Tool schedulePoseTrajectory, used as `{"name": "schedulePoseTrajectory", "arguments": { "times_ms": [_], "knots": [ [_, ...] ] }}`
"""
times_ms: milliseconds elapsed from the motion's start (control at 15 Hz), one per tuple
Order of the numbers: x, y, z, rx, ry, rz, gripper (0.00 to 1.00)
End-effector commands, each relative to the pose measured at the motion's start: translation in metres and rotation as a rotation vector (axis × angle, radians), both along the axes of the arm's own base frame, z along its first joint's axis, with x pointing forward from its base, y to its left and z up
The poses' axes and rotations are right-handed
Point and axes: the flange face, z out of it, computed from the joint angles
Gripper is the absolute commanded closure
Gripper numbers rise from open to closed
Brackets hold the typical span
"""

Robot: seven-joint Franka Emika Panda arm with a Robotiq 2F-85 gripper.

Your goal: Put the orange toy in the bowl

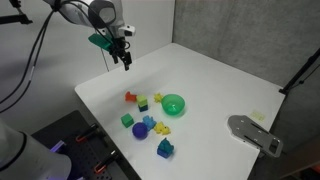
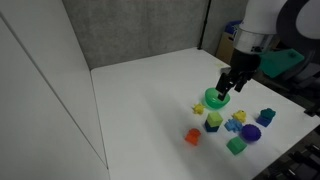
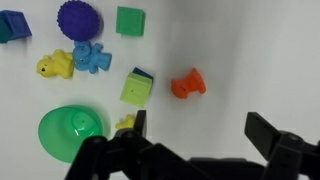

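Observation:
The orange toy (image 3: 187, 84) lies on the white table, just ahead of my gripper (image 3: 200, 130) in the wrist view. It also shows in both exterior views (image 1: 130, 97) (image 2: 193, 137). The green bowl (image 3: 70, 130) stands upright and empty to the left of the toy; it also shows in both exterior views (image 1: 174, 104) (image 2: 214, 99). My gripper (image 1: 124, 58) (image 2: 226, 88) hangs well above the table. It is open and empty, with nothing between its fingers.
Other toys lie around the bowl: a blue-purple ball (image 3: 73, 18), a green cube (image 3: 130, 21), a yellow-green block (image 3: 137, 87), a yellow figure (image 3: 55, 66) and a blue figure (image 3: 93, 57). A grey object (image 1: 255, 133) lies near the table edge.

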Motion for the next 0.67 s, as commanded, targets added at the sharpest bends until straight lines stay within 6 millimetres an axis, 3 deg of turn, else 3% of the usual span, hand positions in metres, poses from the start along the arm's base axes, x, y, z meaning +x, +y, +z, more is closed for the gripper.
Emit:
{"name": "schedulePoseTrajectory", "arguments": {
  "times_ms": [0,600],
  "knots": [
    [0.009,-0.006,-0.032,0.029,0.033,-0.100,0.00],
    [0.026,0.003,-0.124,0.093,0.017,-0.305,0.00]
  ]
}}
